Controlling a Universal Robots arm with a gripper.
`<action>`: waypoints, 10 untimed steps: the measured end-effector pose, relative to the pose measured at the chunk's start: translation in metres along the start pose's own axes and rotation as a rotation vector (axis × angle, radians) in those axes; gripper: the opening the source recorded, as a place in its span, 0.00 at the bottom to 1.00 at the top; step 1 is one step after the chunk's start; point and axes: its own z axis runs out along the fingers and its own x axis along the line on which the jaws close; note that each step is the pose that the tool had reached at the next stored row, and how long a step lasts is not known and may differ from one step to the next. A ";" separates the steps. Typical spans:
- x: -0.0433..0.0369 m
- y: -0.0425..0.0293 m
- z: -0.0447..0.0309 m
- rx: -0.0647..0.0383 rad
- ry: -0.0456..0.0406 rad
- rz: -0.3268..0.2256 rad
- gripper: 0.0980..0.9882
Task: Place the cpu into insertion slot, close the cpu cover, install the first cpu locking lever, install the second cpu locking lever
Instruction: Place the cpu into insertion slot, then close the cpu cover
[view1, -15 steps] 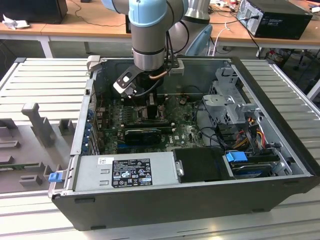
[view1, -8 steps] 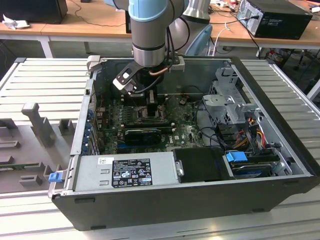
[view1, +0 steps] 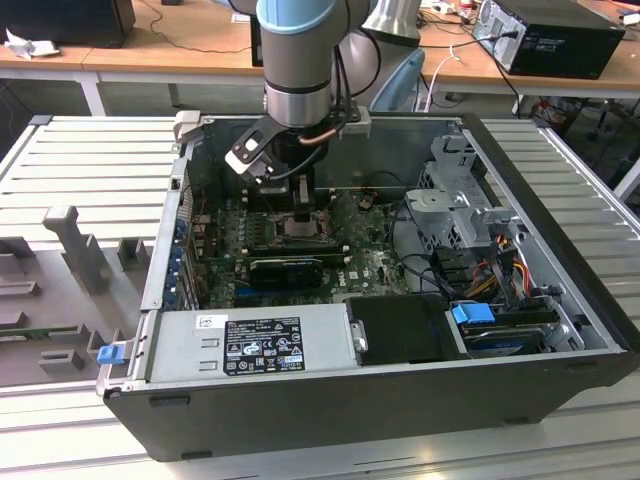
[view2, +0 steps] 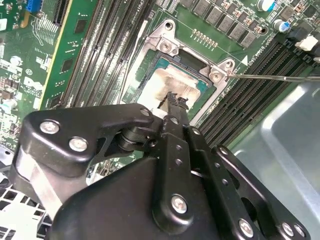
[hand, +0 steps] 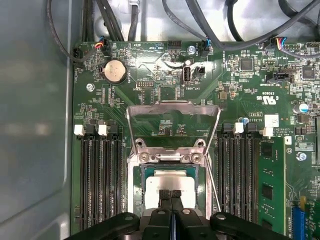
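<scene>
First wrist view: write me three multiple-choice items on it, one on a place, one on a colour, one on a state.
1. Where does the cpu lie?
A) in the insertion slot
B) on the floor
C) hanging in the air

2. What colour is the circuit board around the slot?
A) red
B) green
C) white

3. The cpu cover is
A) shut flat over the chip
B) swung up, open
C) missing

Answers:
1 A: the pale chip sits inside the slot's rim, under the end effector.
2 B: the board is green all round the slot.
3 B: the frame is lifted off the slot, with the board showing through its window.
</scene>
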 end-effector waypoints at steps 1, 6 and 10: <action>0.0000 0.0001 -0.0013 0.000 -0.0001 0.000 0.01; 0.0001 0.0006 -0.0088 0.000 0.0000 0.000 0.01; -0.0003 0.0067 -0.0103 0.004 0.0006 0.000 0.01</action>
